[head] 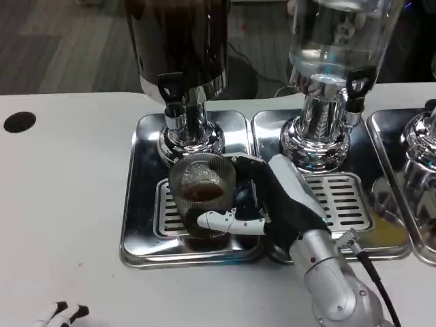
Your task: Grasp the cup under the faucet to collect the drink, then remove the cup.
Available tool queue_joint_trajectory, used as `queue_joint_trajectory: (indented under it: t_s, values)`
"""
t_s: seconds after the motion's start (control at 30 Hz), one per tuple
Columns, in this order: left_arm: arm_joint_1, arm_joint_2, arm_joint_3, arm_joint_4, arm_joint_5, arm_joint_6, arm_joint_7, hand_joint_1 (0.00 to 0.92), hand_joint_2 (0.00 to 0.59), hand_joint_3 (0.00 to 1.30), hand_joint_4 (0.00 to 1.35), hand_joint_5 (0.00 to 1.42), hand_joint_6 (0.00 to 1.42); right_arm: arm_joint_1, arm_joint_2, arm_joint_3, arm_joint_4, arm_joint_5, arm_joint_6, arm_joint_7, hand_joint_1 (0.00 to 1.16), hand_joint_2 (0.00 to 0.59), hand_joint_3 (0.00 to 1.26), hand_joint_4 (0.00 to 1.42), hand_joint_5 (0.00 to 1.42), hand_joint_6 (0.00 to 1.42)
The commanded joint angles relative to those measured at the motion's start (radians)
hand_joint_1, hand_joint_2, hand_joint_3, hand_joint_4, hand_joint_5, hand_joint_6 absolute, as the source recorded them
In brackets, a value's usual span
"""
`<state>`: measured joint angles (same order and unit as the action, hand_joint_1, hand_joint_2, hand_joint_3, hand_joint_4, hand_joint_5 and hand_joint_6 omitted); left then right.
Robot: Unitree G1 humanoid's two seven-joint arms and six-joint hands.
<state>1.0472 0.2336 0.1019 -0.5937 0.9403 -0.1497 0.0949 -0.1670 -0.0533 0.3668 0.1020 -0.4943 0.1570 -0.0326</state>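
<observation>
While gripped, cup (201, 197) within fingers (221, 221).

No readable txt, labels or nos. anywhere.

Ribbed, seemingly glass cup (201, 194); glossy metal tray (139, 204)
</observation>
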Motion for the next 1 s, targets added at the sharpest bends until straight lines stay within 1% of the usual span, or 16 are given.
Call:
queue_joint_trajectory:
  t_s: [0.03,0.33,0.9,1.0]
  values:
    - [-0.006,0.003,-0.008,0.009,0.004,0.009,-0.01,0.0,0.076,0.24,0.13,0.18,0.44,0.013,-0.004,-0.012,-0.066,0.013,-0.012,0.007,0.69,0.11,0.4,0.29,0.27,0.1]
    - [-0.016,0.005,-0.023,0.007,0.013,0.016,-0.017,0.0,0.076,0.24,0.13,0.18,0.44,0.042,-0.021,-0.02,-0.097,0.027,-0.019,0.016,0.68,0.115,0.4,0.29,0.28,0.1]
    - [-0.014,0.009,-0.033,0.011,0.017,0.019,-0.01,0.0,0.076,0.24,0.13,0.18,0.44,0.067,-0.029,-0.018,-0.122,0.031,-0.02,0.022,0.68,0.125,0.41,0.3,0.28,0.12]
    - [-0.011,0.01,-0.031,0.009,0.017,0.019,-0.008,0.0,0.076,0.24,0.13,0.18,0.44,0.07,-0.029,-0.018,-0.123,0.031,-0.021,0.021,0.68,0.126,0.41,0.32,0.29,0.12]
